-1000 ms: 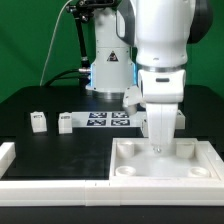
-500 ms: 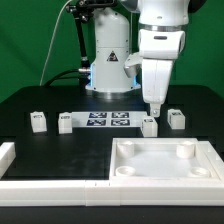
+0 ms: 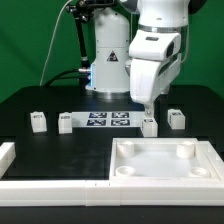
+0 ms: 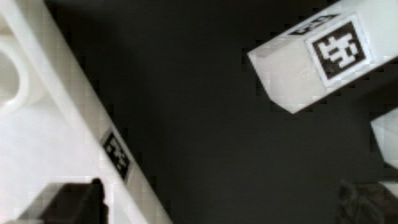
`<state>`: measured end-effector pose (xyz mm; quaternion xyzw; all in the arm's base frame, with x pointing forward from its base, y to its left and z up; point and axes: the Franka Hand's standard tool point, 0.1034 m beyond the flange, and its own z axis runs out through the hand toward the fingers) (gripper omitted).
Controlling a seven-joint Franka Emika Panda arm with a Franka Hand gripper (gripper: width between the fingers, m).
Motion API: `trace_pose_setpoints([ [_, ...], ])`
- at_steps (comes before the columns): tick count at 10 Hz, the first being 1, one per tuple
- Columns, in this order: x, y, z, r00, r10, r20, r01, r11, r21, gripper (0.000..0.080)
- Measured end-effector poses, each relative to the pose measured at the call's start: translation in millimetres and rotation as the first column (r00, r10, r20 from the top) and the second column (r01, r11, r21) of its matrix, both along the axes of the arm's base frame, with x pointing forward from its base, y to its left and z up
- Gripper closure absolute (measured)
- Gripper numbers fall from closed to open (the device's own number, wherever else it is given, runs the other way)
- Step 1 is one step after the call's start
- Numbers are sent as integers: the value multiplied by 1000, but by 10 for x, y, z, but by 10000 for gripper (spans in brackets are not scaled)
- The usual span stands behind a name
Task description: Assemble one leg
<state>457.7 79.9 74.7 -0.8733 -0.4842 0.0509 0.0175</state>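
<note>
Several small white legs with tags stand on the black table in the exterior view. One [image 3: 38, 121] is at the left, one [image 3: 65, 122] is beside the marker board, one [image 3: 150, 126] is in the middle, and one [image 3: 177, 118] is at the right. My gripper [image 3: 147, 106] hangs tilted just above the middle leg, apart from it. In the wrist view a tagged leg [image 4: 320, 60] lies ahead of the gripper [image 4: 222, 205]. Its dark fingertips [image 4: 71, 205] stand wide apart with the tray's rim and bare table between them. The gripper is open and empty.
The big white tray [image 3: 165, 175] with round corner sockets lies at the front right; its tagged rim [image 4: 71, 130] shows in the wrist view. The marker board [image 3: 108, 119] lies behind it. A white frame edge [image 3: 8, 156] runs along the front left.
The gripper has risen out of the tray and moved back toward the row of legs. It now tilts over the middle leg. The legs and tray have not moved.
</note>
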Motion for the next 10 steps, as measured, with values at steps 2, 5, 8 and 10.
trace_pose_setpoints([
  [2, -128, 75, -55, 976, -217, 12, 217, 976, -19, 151],
  [5, -291, 194, -127, 863, -505, 24, 506, 861, -49, 151],
  [8, -427, 395, -188, 691, -721, 48, 722, 689, -55, 151],
  [10, -435, 432, -187, 576, -816, 43, 817, 574, -58, 151],
])
